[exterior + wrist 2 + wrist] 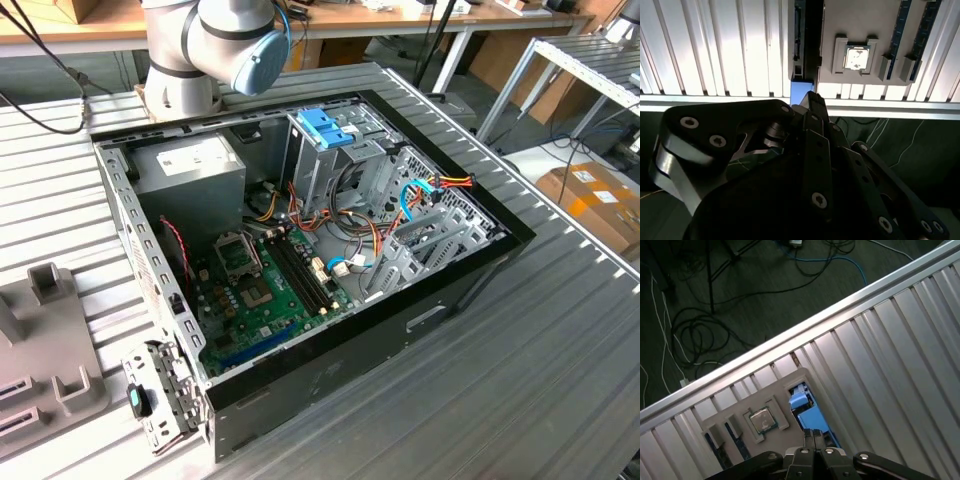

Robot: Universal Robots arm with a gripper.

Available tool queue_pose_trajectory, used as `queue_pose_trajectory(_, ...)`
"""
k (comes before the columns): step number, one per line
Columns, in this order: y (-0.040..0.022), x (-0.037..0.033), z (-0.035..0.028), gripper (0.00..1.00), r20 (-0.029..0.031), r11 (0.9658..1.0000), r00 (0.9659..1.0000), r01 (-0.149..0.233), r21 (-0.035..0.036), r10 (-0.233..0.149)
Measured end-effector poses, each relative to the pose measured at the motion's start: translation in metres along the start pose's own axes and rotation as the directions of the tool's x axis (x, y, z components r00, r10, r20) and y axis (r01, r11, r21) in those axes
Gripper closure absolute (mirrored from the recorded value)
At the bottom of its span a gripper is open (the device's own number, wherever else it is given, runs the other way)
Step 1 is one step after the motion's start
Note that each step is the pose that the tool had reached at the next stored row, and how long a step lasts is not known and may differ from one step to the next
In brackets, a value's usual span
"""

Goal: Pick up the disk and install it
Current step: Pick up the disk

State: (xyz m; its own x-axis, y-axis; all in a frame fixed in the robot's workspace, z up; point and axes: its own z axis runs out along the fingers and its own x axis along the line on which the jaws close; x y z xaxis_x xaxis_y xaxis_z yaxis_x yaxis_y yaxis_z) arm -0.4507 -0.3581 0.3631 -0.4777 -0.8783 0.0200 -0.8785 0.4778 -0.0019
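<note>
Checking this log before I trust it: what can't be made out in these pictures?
Disk label: first wrist view, edge-on, near end behind claw.
Arm past its base: exterior view, cut by top edge.
Grey fixture: exterior view, cut by left edge.

Open computer case [350, 370] sits mid-table [560, 380], with the robot base [180, 70] behind it at the table's far edge. Inside the case, the power supply box [190, 175] is in the far corner toward the exterior view's left. The drive cage [322, 150] is beside it along the far wall, and the motherboard [260, 290] lies on the case floor in front. Fixture plate [765, 394] lies near a table edge. The disk [807, 412] is in a slot at the plate's end, with the processor chip [761, 420] in a pocket just beside it. Gripper [813, 432] is over the disk's end; contact unclear.
</note>
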Motion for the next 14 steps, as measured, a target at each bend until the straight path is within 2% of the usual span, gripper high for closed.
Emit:
queue_pose_trajectory(7,0.0001,-0.0002,0.0,0.89,-0.0009,0.9985,0.9985,0.055,0.0016,-0.055)
queue_pose_trajectory(14,0.0001,-0.0003,0.0,0.89,-0.0017,0.9939,0.9939,0.11,0.003,-0.11)
